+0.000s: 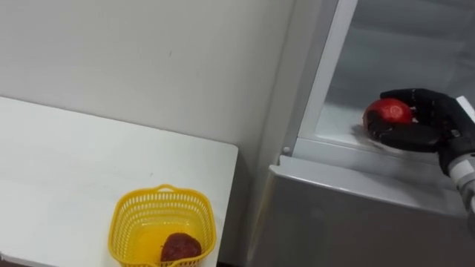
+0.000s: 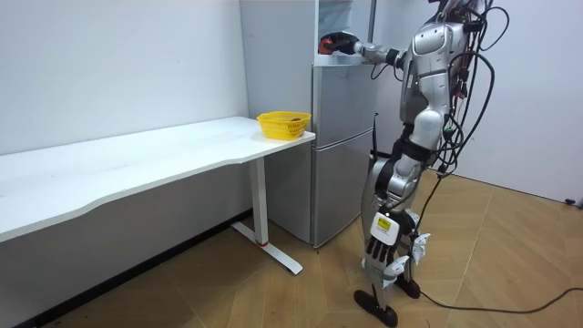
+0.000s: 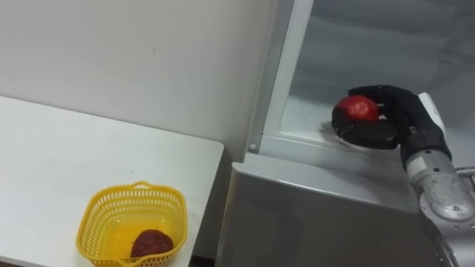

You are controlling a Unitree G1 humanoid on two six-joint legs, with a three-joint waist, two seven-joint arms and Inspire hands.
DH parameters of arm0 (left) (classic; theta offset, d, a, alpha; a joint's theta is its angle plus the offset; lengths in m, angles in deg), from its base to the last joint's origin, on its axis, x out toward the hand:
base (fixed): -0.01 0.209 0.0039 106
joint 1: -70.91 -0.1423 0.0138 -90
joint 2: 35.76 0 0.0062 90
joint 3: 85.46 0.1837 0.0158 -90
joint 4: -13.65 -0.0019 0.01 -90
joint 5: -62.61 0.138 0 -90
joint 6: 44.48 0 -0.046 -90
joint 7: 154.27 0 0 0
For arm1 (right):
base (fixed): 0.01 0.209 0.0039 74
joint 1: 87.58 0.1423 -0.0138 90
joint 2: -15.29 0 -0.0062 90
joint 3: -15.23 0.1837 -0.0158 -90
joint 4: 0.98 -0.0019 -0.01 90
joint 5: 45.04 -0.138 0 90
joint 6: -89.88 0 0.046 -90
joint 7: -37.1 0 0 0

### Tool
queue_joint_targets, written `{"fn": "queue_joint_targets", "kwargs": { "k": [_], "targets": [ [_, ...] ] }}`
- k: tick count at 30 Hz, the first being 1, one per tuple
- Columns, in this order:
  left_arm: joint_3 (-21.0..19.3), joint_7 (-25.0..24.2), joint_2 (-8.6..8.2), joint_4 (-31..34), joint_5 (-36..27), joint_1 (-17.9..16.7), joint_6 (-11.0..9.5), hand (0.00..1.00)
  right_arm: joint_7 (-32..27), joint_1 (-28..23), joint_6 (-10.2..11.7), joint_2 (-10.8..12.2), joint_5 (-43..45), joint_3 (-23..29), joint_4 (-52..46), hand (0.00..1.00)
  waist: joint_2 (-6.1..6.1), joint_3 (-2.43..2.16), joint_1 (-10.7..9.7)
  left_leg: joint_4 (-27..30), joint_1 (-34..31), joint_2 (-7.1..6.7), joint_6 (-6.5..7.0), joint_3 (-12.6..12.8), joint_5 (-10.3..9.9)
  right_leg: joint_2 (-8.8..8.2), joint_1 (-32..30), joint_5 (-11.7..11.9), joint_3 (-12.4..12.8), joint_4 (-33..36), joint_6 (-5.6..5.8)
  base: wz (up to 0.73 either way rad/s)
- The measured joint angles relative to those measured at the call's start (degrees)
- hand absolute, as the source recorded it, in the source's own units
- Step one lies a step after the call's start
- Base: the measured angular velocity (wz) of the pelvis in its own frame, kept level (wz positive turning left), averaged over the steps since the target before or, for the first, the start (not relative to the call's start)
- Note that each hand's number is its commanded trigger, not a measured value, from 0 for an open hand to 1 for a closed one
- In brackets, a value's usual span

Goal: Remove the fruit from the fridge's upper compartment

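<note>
A round red fruit sits in my right hand, whose dark fingers are curled round it just above the floor of the open upper fridge compartment. The room view has me standing upright in front of the fridge, my right arm stretched out to the top compartment. My left hand hangs low beside my leg. On the white table to the left stands a yellow basket with one dark red fruit in it.
The basket stands at the table's end nearest the fridge, with a narrow gap between table edge and fridge side. The grey front of the lower fridge compartment is shut. A white wall runs behind the table.
</note>
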Motion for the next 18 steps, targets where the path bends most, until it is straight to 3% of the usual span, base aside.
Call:
{"fn": "queue_joint_targets", "kwargs": {
  "k": [10,18],
  "targets": [
    [0.02,0.01,0.08,-0.19,-0.04,0.32,-0.13,0.00,-0.04,0.05,0.00,0.00,-0.17,-0.02,-0.46,1.00,0.20,-0.02,-0.13,0.02,0.02,-0.05,0.00,-0.12,0.00,-0.04,0.05,0.00,-0.22,0.07,0.01,0.01],
    [0.96,2.31,-0.05,-2.03,-0.75,1.67,-1.92,0.00,-2.24,0.00,0.07,0.03,0.43,-0.59,-10.65,1.00,1.28,0.20,-0.41,-0.09,0.04,0.01,0.03,0.71,0.03,-0.02,-0.46,0.00,0.91,0.06,0.01,-0.04]
  ]
}}
